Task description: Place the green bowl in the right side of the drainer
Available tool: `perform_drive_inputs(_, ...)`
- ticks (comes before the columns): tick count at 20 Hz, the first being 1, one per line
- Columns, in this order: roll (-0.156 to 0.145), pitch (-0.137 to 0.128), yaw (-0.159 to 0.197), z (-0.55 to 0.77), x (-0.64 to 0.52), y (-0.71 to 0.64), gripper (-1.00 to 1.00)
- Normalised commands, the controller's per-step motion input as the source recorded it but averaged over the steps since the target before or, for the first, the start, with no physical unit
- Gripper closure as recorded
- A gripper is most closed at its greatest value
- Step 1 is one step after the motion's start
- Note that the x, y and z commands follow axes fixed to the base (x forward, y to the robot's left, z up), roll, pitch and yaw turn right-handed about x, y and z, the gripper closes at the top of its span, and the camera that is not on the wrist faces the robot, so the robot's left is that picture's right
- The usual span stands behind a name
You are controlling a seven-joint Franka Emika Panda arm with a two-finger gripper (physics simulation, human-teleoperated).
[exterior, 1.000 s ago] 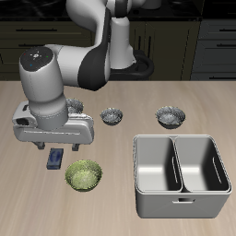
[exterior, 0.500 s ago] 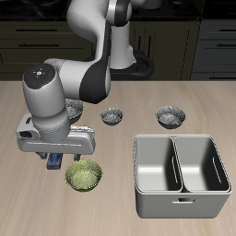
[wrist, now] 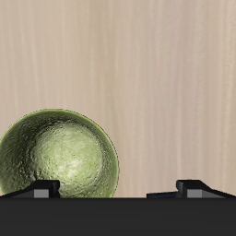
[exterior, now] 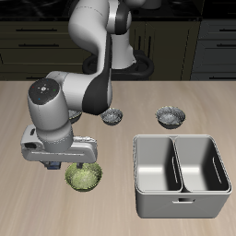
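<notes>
The green bowl point(exterior: 85, 175) sits upright on the wooden table near the front edge; its mottled inside fills part of the wrist view point(wrist: 57, 155). My gripper point(exterior: 72, 163) is open and hangs low just above the bowl's back rim, holding nothing. In the wrist view the gripper point(wrist: 118, 189) has one fingertip point(wrist: 41, 188) over the bowl's rim and the other beside the bowl at a dark blue box. The drainer point(exterior: 182, 139), a grey metal tub with two compartments, stands beside the bowl near the front edge; both compartments look empty.
Three grey metallic bowls point(exterior: 112, 116) point(exterior: 170, 116) sit farther back on the table, behind the drainer. The arm's body covers the table area behind the green bowl. Dark cabinets line the back.
The gripper has come down and forward toward the table's front edge, from behind the green bowl to just over its rim. The bowl and drainer have not moved.
</notes>
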Motion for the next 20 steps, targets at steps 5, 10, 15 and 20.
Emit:
perform_drive_inputs(5, 0.007, 0.037, 0.031, -0.28, 0.01, 0.07, -1.00)
perform_drive_inputs(10, 0.021, 0.053, -0.010, -0.29, 0.03, 0.05, -1.00)
perform_drive_inputs(15, 0.031, -0.006, -0.003, -0.13, -0.02, -0.02, 1.00)
perform_drive_inputs(20, -0.012, 0.002, -0.010, 0.01, -0.01, -0.06, 1.00)
